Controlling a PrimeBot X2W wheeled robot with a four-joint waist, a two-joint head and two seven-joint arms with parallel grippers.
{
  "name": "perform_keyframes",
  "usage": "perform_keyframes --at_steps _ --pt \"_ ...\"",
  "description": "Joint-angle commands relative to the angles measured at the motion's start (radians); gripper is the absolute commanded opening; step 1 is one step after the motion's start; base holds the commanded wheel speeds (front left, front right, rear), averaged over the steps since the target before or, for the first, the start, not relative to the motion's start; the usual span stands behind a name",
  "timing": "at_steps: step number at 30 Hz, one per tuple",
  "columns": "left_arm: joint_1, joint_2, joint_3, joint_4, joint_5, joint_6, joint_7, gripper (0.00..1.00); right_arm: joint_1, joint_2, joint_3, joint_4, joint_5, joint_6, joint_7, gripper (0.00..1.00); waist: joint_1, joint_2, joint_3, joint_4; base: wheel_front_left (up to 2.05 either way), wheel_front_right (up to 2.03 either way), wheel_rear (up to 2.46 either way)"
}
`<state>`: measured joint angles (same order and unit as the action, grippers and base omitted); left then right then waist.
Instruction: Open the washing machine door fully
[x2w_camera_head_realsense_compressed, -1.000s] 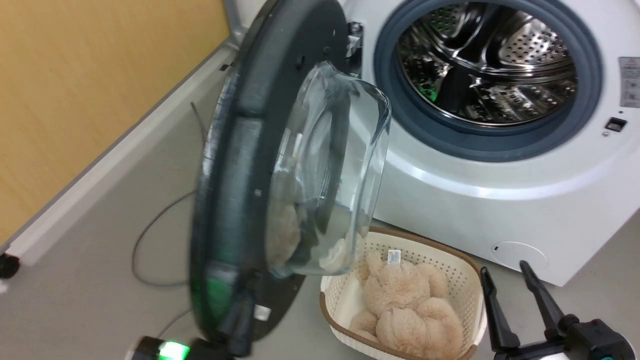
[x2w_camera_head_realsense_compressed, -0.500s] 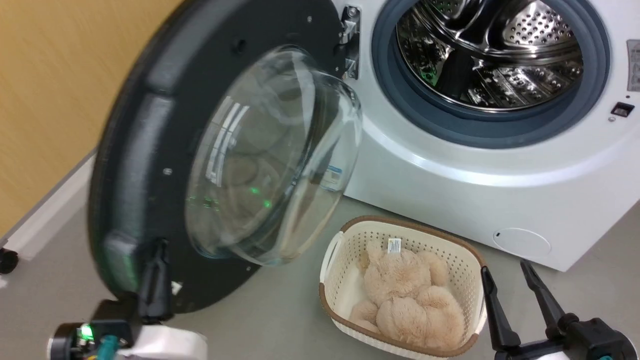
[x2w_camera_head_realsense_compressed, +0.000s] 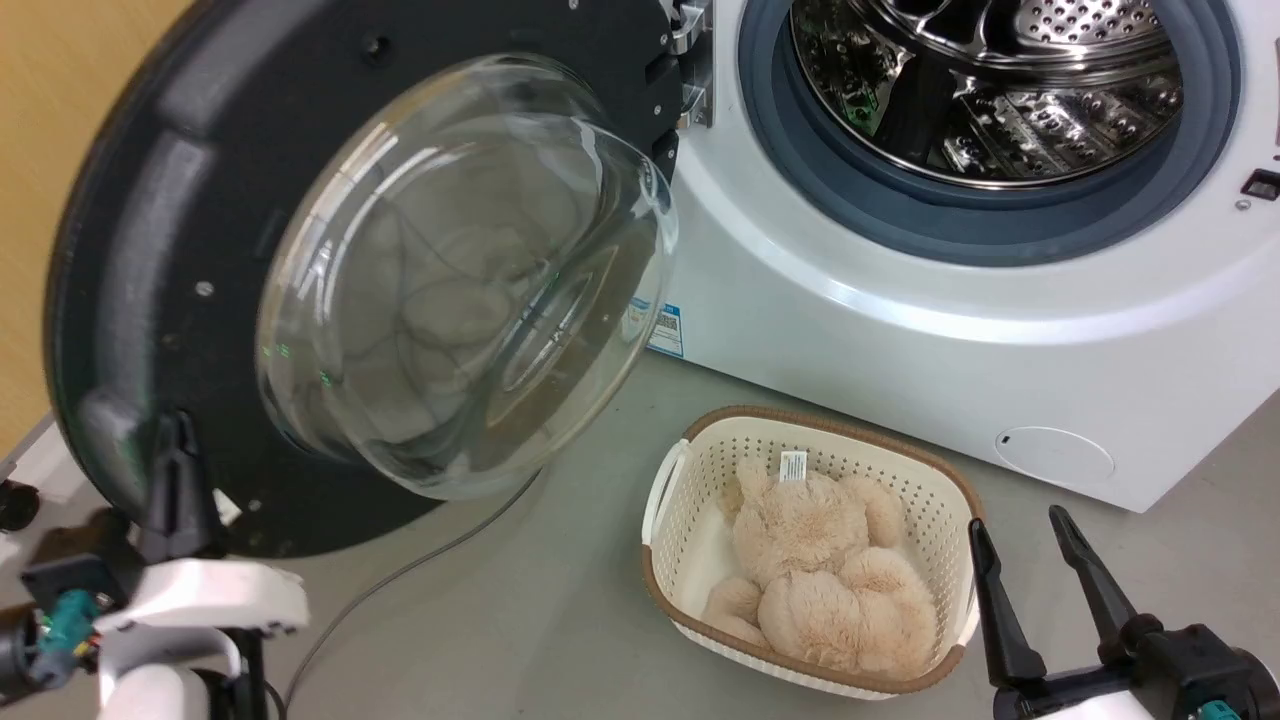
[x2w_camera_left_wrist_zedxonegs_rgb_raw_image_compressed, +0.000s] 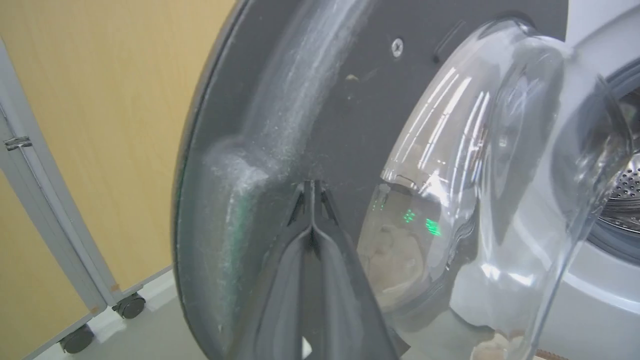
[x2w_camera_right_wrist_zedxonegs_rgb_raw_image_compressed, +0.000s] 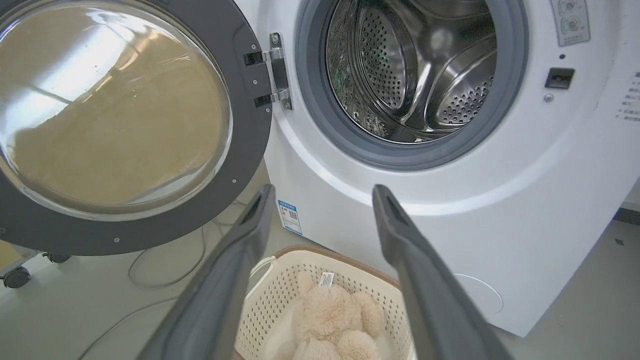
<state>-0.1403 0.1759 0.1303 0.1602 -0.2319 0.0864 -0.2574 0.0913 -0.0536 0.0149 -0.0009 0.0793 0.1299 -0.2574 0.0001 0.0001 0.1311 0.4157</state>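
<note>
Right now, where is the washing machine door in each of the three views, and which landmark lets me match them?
Head view: the washing machine door is at the upper left, swung open, glass bowl bulging toward the centre.
Left wrist view: the door spans the middle, dark rim left, glass bowl right.
Right wrist view: the door is at the upper left.
Shared landmark: the steel drum, right of the door each time.
</note>
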Motion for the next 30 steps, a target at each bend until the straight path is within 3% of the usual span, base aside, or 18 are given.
perform_keyframes --at_steps 1,9,18,22,30 --pt "-0.027 0.001 0.023 0.013 -0.001 -0.002 -0.004 0.0 -0.019 0.003 -0.002 0.003 -0.007 0.001 -0.004 1.0 -0.0001 -0.0001 0.003 0.001 0.0 0.0 0.0" --pt "-0.109 0.007 0.133 0.109 0.01 -0.044 -0.004 0.0 -0.043 0.001 0.001 0.005 -0.016 0.001 -0.004 1.0 -0.0001 -0.0001 0.028 -0.01 0.0 0.0 0.0" --pt "-0.188 0.013 0.187 0.211 0.043 -0.092 -0.004 0.0 -0.057 -0.006 0.0 0.005 -0.018 0.001 -0.004 1.0 -0.0001 -0.0001 0.048 -0.025 0.0 0.0 0.0" --pt "-0.213 0.005 0.207 0.235 0.059 -0.093 -0.004 0.0 -0.065 -0.006 -0.001 0.007 -0.018 0.001 -0.004 1.0 -0.0001 -0.0001 0.055 -0.034 0.0 0.0 0.0" --pt "-0.258 0.032 0.27 0.307 0.072 -0.128 -0.004 0.0 -0.069 -0.006 -0.003 0.008 -0.018 0.001 -0.004 1.0 -0.0001 -0.0001 0.066 -0.052 0.0 0.0 0.0"
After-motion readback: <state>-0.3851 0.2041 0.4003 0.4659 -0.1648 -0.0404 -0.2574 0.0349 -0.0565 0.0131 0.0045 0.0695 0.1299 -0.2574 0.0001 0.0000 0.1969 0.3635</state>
